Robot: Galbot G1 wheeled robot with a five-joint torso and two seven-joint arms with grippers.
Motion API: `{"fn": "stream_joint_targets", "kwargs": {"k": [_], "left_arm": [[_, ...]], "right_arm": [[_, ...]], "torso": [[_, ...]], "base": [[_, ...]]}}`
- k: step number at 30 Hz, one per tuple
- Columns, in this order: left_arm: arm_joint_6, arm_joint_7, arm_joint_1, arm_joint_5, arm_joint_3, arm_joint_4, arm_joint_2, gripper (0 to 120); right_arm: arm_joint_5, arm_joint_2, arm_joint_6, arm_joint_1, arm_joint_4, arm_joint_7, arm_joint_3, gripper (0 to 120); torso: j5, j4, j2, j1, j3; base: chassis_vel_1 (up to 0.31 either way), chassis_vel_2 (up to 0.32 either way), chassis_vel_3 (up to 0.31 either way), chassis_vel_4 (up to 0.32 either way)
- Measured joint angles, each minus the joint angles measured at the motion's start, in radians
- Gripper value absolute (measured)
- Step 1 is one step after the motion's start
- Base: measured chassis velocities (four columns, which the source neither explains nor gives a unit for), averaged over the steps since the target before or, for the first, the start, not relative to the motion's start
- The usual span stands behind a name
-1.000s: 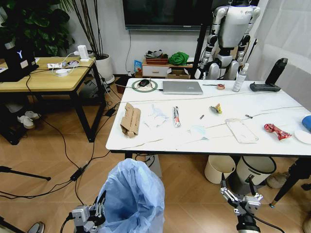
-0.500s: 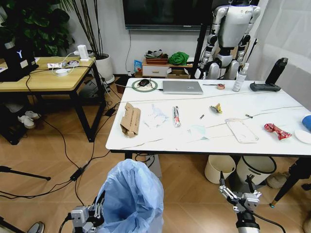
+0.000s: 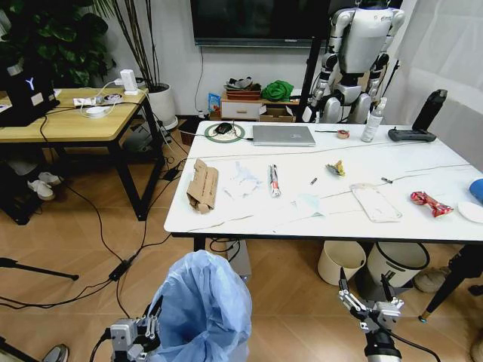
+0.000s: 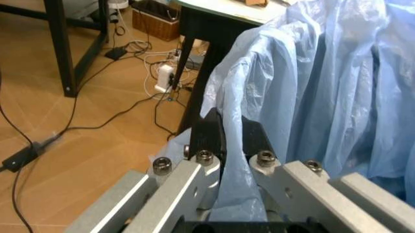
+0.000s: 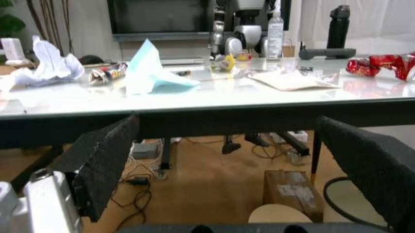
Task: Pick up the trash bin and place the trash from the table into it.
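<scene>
The trash bin point(image 3: 202, 308), lined with a puffy light-blue bag, hangs low in front of the table point(image 3: 249, 219). My left gripper point(image 3: 151, 326) is shut on its rim; the left wrist view shows the fingers point(image 4: 207, 136) pinching the bag point(image 4: 324, 87). My right gripper point(image 3: 364, 298) stands open below the table's near edge, holding nothing, its pads point(image 5: 104, 160) wide apart. On the table lies the trash: crushed cardboard point(image 3: 202, 185), white paper point(image 3: 241, 179), a face mask point(image 3: 308, 204), a clear pack point(image 3: 375, 202), a red wrapper point(image 3: 430, 203), a blue cup point(image 3: 477, 190) and a white lid point(image 3: 472, 213).
A silver laptop point(image 3: 283, 135), a spray bottle point(image 3: 373, 121) and a black controller point(image 3: 413, 134) sit at the table's far side. Two other bins point(image 3: 341, 260) stand under it. A wooden table point(image 3: 68, 121) stands to the left, with cables across the floor.
The right gripper has shifted slightly up and left. The bin and left gripper have barely moved in the view.
</scene>
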Motion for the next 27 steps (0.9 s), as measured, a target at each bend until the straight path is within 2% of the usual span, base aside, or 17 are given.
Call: {"fn": "stream_joint_targets", "kwargs": {"k": [3, 8, 10, 11, 14, 15, 16, 19, 22, 27], "left_arm": [[0.0, -0.001, -0.005, -0.001, -0.008, 0.005, -0.001, 0], [0.005, -0.007, -0.017, -0.018, -0.037, 0.011, 0.004, 0], [0.017, -0.009, -0.031, -0.036, -0.042, 0.018, 0.013, 0], [0.017, -0.009, -0.031, -0.036, -0.042, 0.018, 0.013, 0], [0.027, -0.01, -0.019, -0.056, -0.055, 0.021, 0.012, 0], [0.027, -0.01, -0.019, -0.056, -0.055, 0.021, 0.012, 0], [0.028, -0.008, -0.012, -0.057, -0.061, 0.02, 0.008, 0], [0.028, -0.004, -0.002, -0.056, -0.075, 0.02, -0.001, 0], [0.031, -0.002, 0.013, -0.059, -0.088, 0.014, -0.012, 0], [0.031, 0.001, 0.021, -0.06, -0.112, 0.011, -0.025, 0]], "right_arm": [[0.025, -0.014, -0.027, -0.006, 0.037, 0.008, -0.01, 100], [0.093, -0.12, -0.06, -0.011, 0.105, 0.029, -0.046, 100], [0.102, -0.167, -0.099, -0.008, 0.125, 0.097, -0.063, 100], [0.102, -0.167, -0.099, -0.008, 0.125, 0.097, -0.063, 100], [0.183, -0.262, -0.318, 0.06, 0.178, 0.277, -0.109, 100], [0.183, -0.262, -0.318, 0.06, 0.178, 0.277, -0.109, 100], [0.219, -0.287, -0.399, 0.108, 0.182, 0.31, -0.117, 100], [0.314, -0.327, -0.542, 0.233, 0.172, 0.326, -0.122, 100], [0.427, -0.355, -0.626, 0.349, 0.138, 0.266, -0.115, 100], [0.441, -0.408, -0.637, 0.449, 0.063, 0.205, -0.154, 100]], "torso": [[-0.0001, 0.0, 0.0, 0.0, 0.0], [0.0, 0.0003, -0.001, 0.0, 0.0], [-0.0001, -0.0001, -0.001, -0.001, -0.001], [-0.0001, -0.0001, -0.001, -0.001, -0.001], [0.0, -0.0002, -0.002, -0.001, -0.001], [0.0, -0.0002, -0.002, -0.001, -0.001], [-0.0001, 0.0001, -0.002, -0.001, -0.001], [0.0002, 0.0004, -0.002, -0.001, -0.001], [0.0, 0.0003, -0.002, -0.001, -0.001], [0.0002, 0.0003, -0.002, -0.001, -0.001]], "base": [[0.0, 0.0, 0.0, 0.0], [0.0, 0.0, 0.0, 0.0], [0.0, 0.0, 0.0, 0.0], [0.0, 0.0, 0.0, 0.0], [0.0, 0.0, 0.0, 0.0], [0.0, 0.0, 0.0, 0.0], [0.0, 0.0, 0.0, 0.0], [0.0, 0.0, 0.0, 0.0], [0.0, 0.0, 0.0, 0.0], [0.0, 0.0, 0.0, 0.0]]}}
